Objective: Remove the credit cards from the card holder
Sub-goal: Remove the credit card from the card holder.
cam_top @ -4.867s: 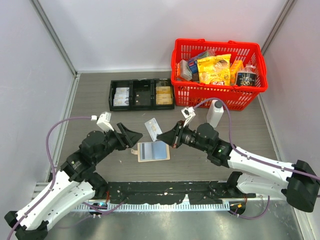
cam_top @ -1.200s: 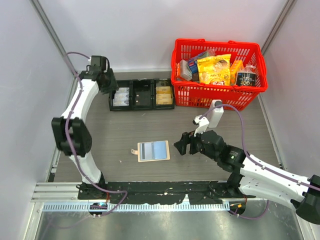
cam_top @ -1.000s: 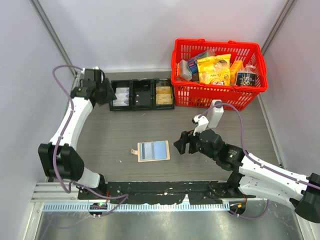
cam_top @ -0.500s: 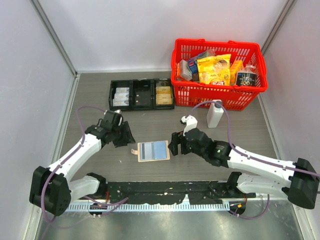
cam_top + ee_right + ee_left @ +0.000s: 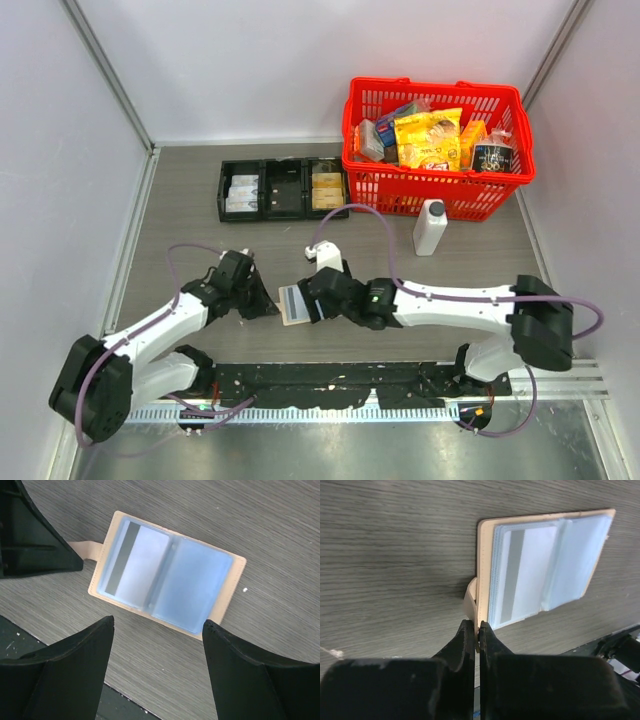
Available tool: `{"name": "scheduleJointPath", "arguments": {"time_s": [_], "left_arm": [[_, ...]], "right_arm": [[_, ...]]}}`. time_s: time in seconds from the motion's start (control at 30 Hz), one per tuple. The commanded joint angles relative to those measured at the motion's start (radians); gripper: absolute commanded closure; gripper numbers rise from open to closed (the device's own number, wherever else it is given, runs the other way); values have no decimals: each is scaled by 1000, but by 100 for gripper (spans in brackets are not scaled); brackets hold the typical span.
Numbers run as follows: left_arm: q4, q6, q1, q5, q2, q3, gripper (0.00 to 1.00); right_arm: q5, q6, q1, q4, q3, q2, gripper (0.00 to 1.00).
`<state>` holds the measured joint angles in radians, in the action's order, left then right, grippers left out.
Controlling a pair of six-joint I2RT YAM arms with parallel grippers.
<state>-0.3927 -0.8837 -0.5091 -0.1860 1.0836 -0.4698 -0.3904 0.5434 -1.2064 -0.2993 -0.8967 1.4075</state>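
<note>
Both arms moved in over last half-second: left gripper [image 5: 478, 628] now at tab-side edge of card holder [image 5: 165, 580], fingers pressed together, pinch on it unclear. Right gripper [image 5: 157, 625] hovers over holder, fingers spread wide. Holder lies open, flat on table [image 5: 200, 230], with striped credit card [image 5: 131, 560] in sleeve. Farther back: black tray [image 5: 283, 216], white bottle [image 5: 430, 227], red basket [image 5: 437, 195].

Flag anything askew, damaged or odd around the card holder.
Nothing is spilled or damaged. The card holder lies open, skewed to the grain of the table, with one striped card in a sleeve. Its snap tab sticks out beside the left gripper, whose fingers are shut.
</note>
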Motion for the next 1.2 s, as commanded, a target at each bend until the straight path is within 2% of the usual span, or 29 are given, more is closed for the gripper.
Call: {"name": "scheduleJointPath", "arguments": {"time_s": [0.0,0.3,0.8,0.97,1.17], "left_arm": [[136,-125,-42,-4,-100,62,100],[146,-230,-59,45,-280,175,100],[160,-250,-60,40,-272,241,100],[134,-245,-60,51,-287,241,100],[121,-241,-58,54,-295,241,100]], "right_arm": [[-102,18,-41,-63,-119,117,25],[-110,16,-64,-89,-223,300,25],[-131,16,-85,-116,-372,496,24],[-189,38,-84,-162,-377,510,24],[-189,36,-84,-159,-355,466,24]]}}
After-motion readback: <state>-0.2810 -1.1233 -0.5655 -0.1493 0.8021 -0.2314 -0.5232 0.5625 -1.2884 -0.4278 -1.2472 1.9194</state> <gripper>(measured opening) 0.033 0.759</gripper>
